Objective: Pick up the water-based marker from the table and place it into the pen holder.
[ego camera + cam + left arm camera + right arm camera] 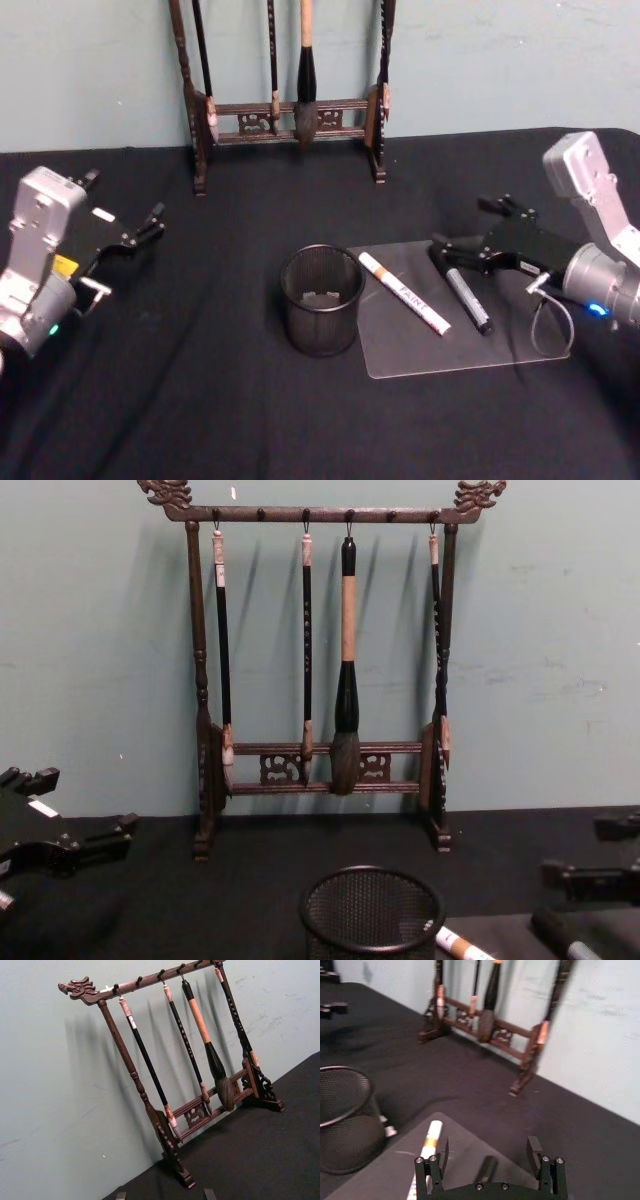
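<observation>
Between the right gripper's (488, 1147) fingers (535, 1149) lies the cap end of the dark marker (486, 1169), with a gap showing on both sides. The fingers are spread wide and released, holding nothing and touching nothing I can make out. How far above the marker they hang I cannot tell.

I take this slim marker, dark-capped with a grey barrel, to be the water-based one. Just beside it and apart from it lies a white marker (405, 293) with an orange band, printed PAINT. Both rest on a clear mat (470, 355) on the bench (200, 400), to the right of the pen holder (320, 322).

The marker should be light and stiff, but its round, smooth barrel will likely roll or slip on the slick mat if nudged from one side. A grip nearer the middle of the barrel would probably carry it level. Taken at the cap end, the long body may droop and swing. The fingers must close squarely across it without brushing the white marker.

The holder's mouth is open and near, so the carry is short. The left gripper (127, 192) hangs idle over the bench's left side, its fingers apart and unladen, well away from the brush rack (290, 118) at the back.
</observation>
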`<state>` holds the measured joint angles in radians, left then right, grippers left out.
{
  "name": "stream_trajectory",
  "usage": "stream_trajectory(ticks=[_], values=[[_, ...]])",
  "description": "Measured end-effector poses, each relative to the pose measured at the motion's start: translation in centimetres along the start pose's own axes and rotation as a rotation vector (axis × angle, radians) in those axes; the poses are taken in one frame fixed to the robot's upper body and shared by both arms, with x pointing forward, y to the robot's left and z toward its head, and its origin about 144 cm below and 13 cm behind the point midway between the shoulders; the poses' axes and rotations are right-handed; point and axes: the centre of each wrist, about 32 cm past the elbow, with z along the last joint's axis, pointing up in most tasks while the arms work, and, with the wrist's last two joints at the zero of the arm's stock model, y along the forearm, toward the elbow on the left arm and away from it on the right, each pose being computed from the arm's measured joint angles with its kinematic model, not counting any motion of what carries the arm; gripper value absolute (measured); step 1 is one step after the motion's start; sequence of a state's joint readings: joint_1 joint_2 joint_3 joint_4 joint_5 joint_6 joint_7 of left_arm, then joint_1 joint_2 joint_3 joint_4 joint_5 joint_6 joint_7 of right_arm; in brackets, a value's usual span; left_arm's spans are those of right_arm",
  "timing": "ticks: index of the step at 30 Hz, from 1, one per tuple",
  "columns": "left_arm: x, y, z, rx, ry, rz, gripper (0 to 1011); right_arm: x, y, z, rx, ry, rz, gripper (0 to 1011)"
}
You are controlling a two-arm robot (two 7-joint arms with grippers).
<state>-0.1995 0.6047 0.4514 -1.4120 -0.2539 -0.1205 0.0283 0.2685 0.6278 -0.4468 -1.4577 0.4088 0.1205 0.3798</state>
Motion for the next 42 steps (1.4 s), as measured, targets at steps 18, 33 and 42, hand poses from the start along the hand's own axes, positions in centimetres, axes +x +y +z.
stream_trajectory(ticks=[18, 33, 42], values=[[0.0, 0.0, 0.0, 0.000, 0.000, 0.000, 1001, -1.1, 3.2, 1.5, -0.094, 0.015, 0.165, 1000], [0.0, 0.0, 0.0, 0.000, 0.000, 0.000, 1001, -1.6, 5.3, 1.1, -0.170, 0.018, 0.179, 1000], [0.0, 0.0, 0.0, 0.000, 0.000, 0.000, 1001, -1.8, 6.1, 0.9, -0.191, 0.014, 0.202, 1002]])
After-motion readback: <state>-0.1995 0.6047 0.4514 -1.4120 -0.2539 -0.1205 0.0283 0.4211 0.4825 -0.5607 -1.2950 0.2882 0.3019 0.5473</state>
